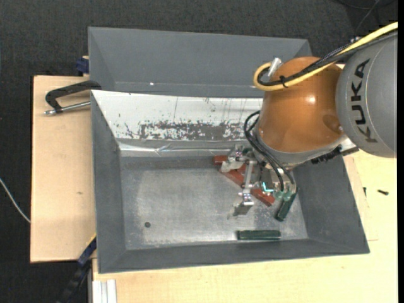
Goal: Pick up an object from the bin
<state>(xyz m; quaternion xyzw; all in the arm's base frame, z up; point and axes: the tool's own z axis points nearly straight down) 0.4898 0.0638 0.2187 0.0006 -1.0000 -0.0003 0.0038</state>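
The hand (247,199) sat low in the right half of the bin (177,197), between a red piece (227,166) and a green piece (284,206). I could not tell whether it was open or gripping. Nothing looked lifted yet, so the pick remained. A dark green pen (257,235) lay by the near wall.

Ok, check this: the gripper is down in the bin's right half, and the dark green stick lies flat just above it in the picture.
Wrong: the camera view shows the dark green stick lying flat below the gripper, by the floor's lower edge, not above it. The gripper is down in the right half of the bin.
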